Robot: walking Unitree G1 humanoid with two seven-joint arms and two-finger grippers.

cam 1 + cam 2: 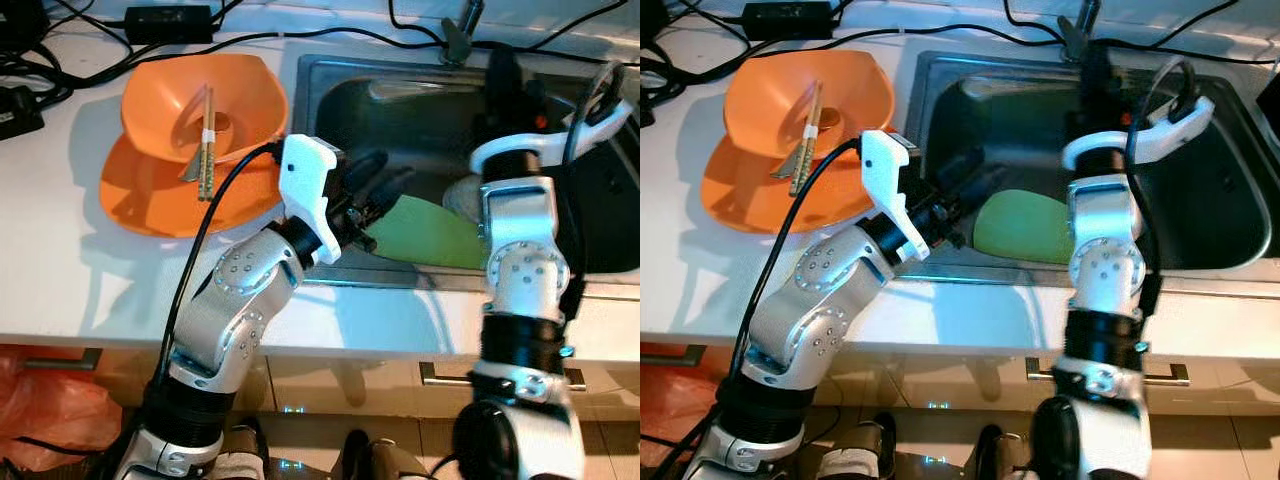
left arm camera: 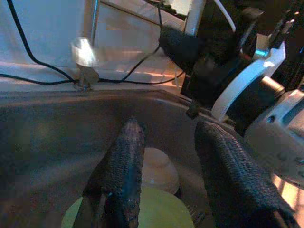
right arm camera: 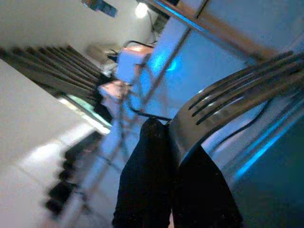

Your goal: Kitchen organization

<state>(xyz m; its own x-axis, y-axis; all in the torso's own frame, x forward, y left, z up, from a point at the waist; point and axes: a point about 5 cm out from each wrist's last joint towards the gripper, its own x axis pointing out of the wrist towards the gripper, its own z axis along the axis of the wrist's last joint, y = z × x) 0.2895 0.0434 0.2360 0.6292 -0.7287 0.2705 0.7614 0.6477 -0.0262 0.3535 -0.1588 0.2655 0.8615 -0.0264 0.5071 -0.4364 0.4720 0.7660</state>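
Observation:
My left gripper (image 1: 385,182) reaches into the steel sink (image 1: 400,278) with its fingers open, just over the near edge of a green plate (image 1: 432,232). In the left wrist view the gripper (image 2: 168,130) hovers above that plate (image 2: 161,214) and a cream rounded dish (image 2: 159,168). My right gripper (image 1: 508,85) is raised over the sink's right half. In the right wrist view its fingers (image 3: 152,185) are shut on a metal fork (image 3: 228,104). On the counter to the left, chopsticks (image 1: 206,150) lie in an orange bowl (image 1: 245,95) on an orange plate (image 1: 140,205).
A faucet (image 1: 460,30) stands behind the sink. Black cables and a power adapter (image 1: 168,20) run along the back of the white counter. Drawer handles (image 1: 440,376) sit below the front edge, and an orange bag (image 1: 50,410) lies on the floor at left.

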